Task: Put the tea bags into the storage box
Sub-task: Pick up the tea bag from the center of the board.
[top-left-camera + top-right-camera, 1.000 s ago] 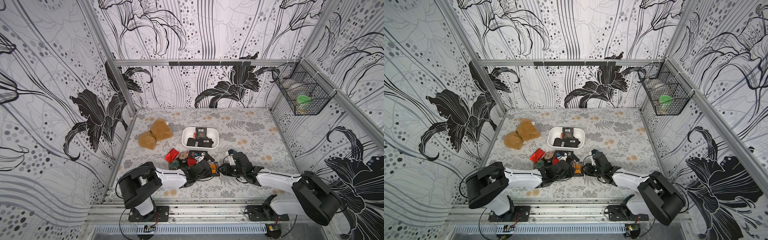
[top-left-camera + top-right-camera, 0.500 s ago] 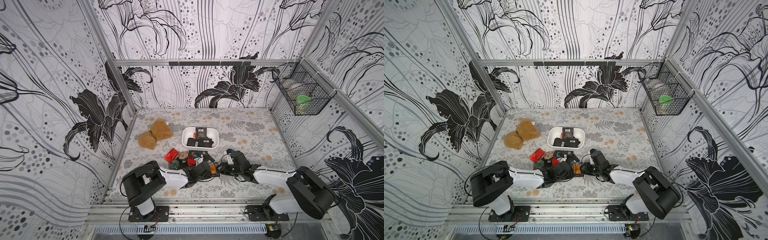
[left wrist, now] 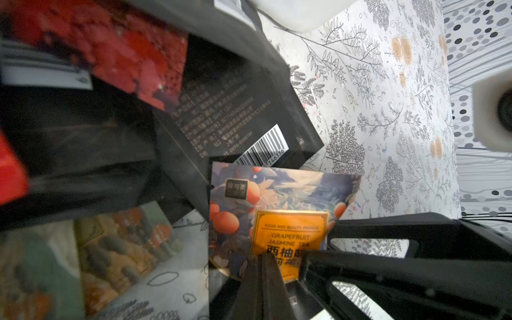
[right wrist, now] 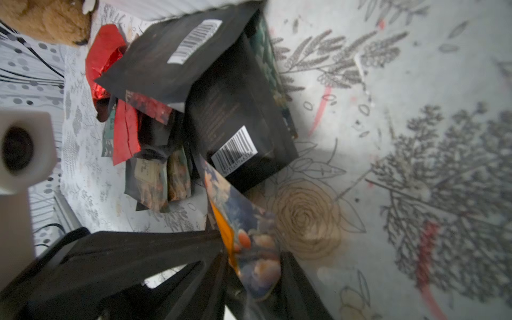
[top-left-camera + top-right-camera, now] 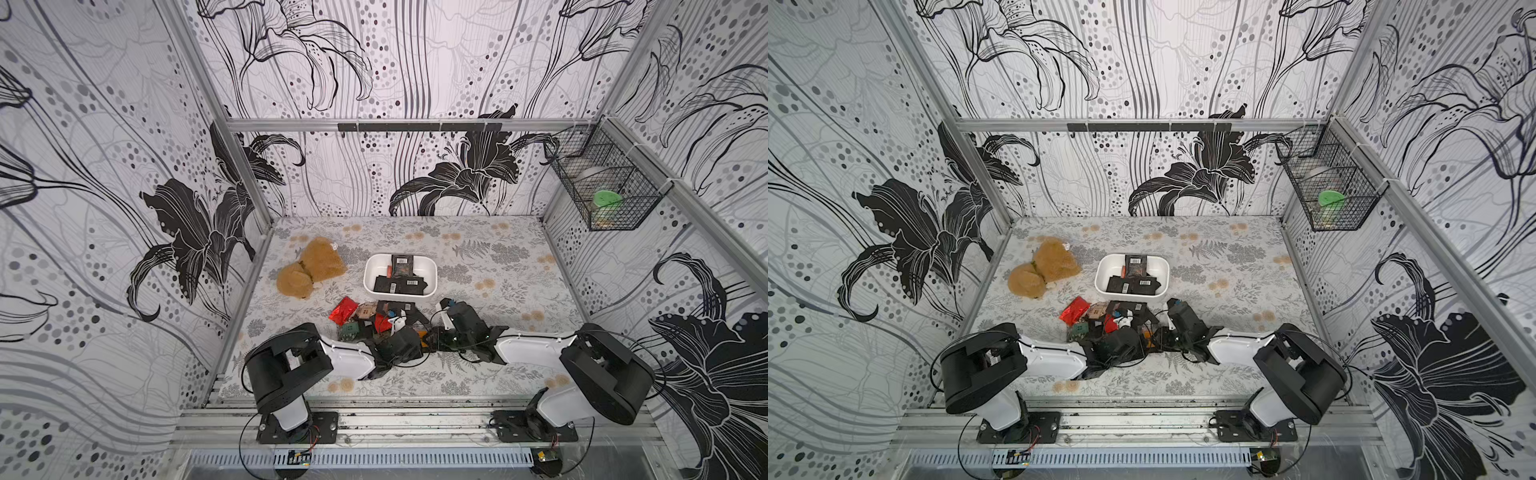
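The table [image 5: 478,257] bears most objects; we list them by size. The left arm [image 5: 349,357] and right arm [image 5: 528,351] reach inward from the near edge, and their tips meet at the near side of the pile. A basket [image 5: 602,195] hangs on the right wall. A toy [image 5: 316,266] lies left of the box [image 5: 371,272], apart from it. The box sits near the table's middle and holds several black tea bags [image 5: 400,284], two showing barcodes. More bags form an overlapping pile [image 5: 365,320] on the table just in front of the box, with a red sachet [image 5: 343,311] at its left edge. The grapefruit sachet [image 3: 279,199] is tilted up at the pile's near edge. The left gripper [image 3: 285,260] is shut against this sachet's labelled face. The sachet also stands between the jaws of the right gripper [image 4: 255,249]. They do not press it yet.
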Motion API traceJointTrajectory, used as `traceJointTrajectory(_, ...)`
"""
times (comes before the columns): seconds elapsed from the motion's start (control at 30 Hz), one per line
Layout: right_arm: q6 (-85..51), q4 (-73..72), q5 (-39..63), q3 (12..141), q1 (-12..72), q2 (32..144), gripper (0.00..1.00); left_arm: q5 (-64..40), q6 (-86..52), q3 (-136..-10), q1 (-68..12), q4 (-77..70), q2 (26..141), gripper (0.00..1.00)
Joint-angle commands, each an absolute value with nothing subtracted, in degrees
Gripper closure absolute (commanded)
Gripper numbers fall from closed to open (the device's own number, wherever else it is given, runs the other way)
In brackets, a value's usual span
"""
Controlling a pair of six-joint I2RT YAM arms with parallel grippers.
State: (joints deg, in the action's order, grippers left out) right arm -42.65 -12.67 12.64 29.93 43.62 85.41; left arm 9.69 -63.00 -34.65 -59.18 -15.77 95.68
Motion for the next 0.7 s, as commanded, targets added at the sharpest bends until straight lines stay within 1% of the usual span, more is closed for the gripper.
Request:
traceJointTrajectory(0.0, -41.72, -9.46, 10.28, 32.3, 44.77, 86.33, 0.73, 10.37, -63.19, -33.2, -59.68, -14.52, 95.12, 0.98)
traceJointTrajectory(0.2, -40.73, -6.27, 7.87, 33.44, 45.62, 84.4, 0.98, 11.12, -62.5, -33.1, -60.21, -14.8, 90.92, 0.98)
traceJointTrajectory(0.23, -40.34, -5.8, 7.59, 33.7, 45.79, 84.04, 1.0, 11.67, -62.84, -32.8, -60.35, -14.85, 89.79, 0.99)
traceJointTrajectory(0.33, -39.44, -3.8, 6.56, 34.18, 45.93, 82.84, 1.0, 13.08, -63.18, -31.48, -60.73, -15.17, 85.08, 0.99)
traceJointTrajectory(0.37, -39.22, -3.36, 6.36, 34.19, 46.0, 82.22, 1.0, 13.49, -63.15, -31.18, -60.73, -14.76, 83.45, 0.97)
traceJointTrajectory(0.47, -37.8, -0.16, 4.39, 34.92, 45.97, 79.41, 1.0, 16.21, -62.92, -30.59, -60.73, -12.3, 77.5, 0.86)
traceJointTrajectory(0.57, -35.82, 5.73, 1.01, 38.08, 46.03, 76.38, 1.0, 20.04, -63.83, -28.79, -60.75, -9.4, 71.3, 0.68)
traceJointTrajectory(0.63, -34.73, 9.34, -1.43, 40.52, 45.98, 74.16, 1.0, 23.35, -64.93, -27.24, -60.74, -6.1, 66.93, 0.61)
traceJointTrajectory(0.67, -34.35, 10.7, -2.74, 41.75, 46.03, 73.32, 1.0, 24.42, -65.47, -26.4, -60.74, -4.95, 65.17, 0.55)
